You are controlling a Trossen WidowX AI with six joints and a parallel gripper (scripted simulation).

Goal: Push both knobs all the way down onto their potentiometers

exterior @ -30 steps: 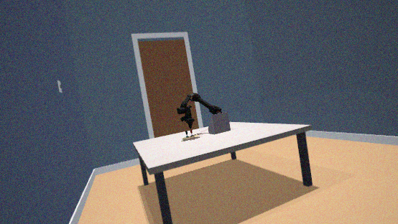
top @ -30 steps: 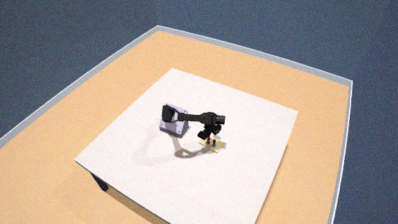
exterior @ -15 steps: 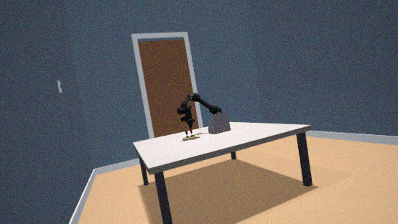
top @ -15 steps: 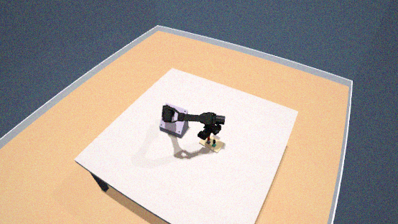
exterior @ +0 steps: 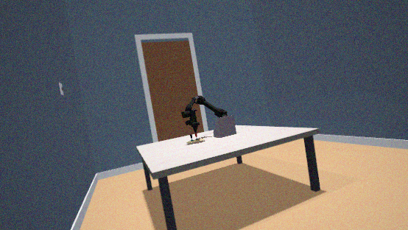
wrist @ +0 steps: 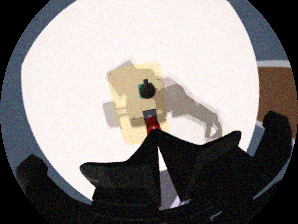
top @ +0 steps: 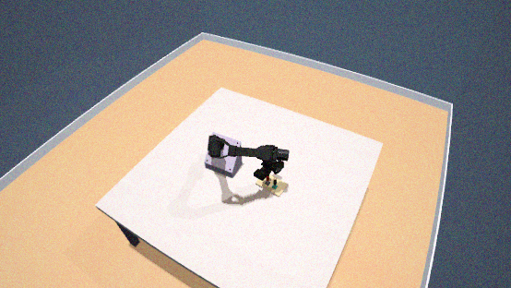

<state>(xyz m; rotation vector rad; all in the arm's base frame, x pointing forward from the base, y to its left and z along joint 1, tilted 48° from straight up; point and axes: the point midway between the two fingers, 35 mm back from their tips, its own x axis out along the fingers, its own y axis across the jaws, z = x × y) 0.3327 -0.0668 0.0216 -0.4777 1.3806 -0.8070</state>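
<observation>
A small beige circuit board stands on the white table. In the wrist view a red knob sits at the board's near edge and a dark knob with a teal base sits farther in. My gripper is shut with nothing between its fingers. It points straight down, and its closed fingertips are right over the red knob. I cannot tell whether they touch it. The dark knob stands apart from the fingers.
The arm's grey base block stands on the table beside the board. A brown door is in the wall behind the table. The table stands on an orange floor.
</observation>
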